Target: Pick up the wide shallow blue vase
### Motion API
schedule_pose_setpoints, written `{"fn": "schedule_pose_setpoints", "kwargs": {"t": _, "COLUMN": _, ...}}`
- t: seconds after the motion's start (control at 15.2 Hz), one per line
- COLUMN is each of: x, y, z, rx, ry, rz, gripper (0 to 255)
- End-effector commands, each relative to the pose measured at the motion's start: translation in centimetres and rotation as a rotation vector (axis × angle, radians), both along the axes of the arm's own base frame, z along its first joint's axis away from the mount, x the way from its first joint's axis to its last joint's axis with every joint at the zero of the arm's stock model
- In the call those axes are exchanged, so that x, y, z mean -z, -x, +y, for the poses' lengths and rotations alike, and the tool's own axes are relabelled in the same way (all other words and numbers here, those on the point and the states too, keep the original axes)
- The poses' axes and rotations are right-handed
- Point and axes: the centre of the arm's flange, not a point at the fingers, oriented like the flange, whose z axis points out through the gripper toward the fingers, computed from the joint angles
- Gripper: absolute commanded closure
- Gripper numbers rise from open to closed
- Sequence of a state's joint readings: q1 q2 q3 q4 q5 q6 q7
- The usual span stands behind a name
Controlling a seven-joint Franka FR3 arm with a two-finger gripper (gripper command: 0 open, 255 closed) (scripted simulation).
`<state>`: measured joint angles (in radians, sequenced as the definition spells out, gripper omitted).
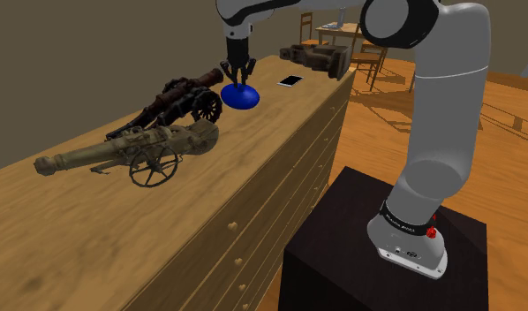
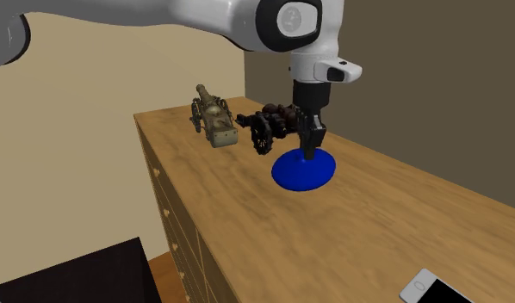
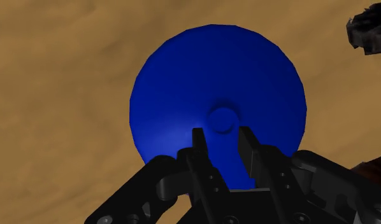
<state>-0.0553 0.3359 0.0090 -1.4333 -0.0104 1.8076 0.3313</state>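
Note:
The wide shallow blue vase (image 1: 242, 97) (image 2: 299, 172) (image 3: 183, 95) is a flat blue disc with a small round neck at its middle. It looks to rest on the wooden dresser top (image 1: 103, 212) (image 2: 394, 224), right beside the dark cannon model (image 1: 181, 97) (image 2: 269, 127). My black gripper (image 1: 238, 78) (image 2: 310, 151) (image 3: 222, 141) comes straight down onto the vase's centre. Its two fingers (image 3: 199, 145) stand a narrow gap apart with the small neck uncovered just beyond their tips.
A brass-coloured cannon model (image 1: 134, 150) (image 2: 213, 116) lies further along the top. A white phone (image 1: 290, 81) (image 2: 430, 288) lies on the other side of the vase. Chairs and a table (image 1: 342, 40) stand beyond the dresser's end. The black stand (image 1: 386, 256) is beside the drawers.

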Motion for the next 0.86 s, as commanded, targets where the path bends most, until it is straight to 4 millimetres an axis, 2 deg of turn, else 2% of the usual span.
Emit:
{"fn": "schedule_pose_setpoints", "kwargs": {"t": 0.0, "x": -1.0, "y": 0.0, "z": -0.1, "rx": 0.000, "ry": 0.000, "rz": 0.000, "gripper": 255}}
{"fn": "schedule_pose_setpoints", "kwargs": {"t": 0.66, "x": -6.3, "y": 0.0, "z": -0.1, "rx": 0.000, "ry": 0.000, "rz": 0.000, "gripper": 255}}
{"fn": "schedule_pose_setpoints", "kwargs": {"t": 0.79, "x": -6.4, "y": 0.0, "z": -0.1, "rx": 0.000, "ry": 0.000, "rz": 0.000, "gripper": 255}}
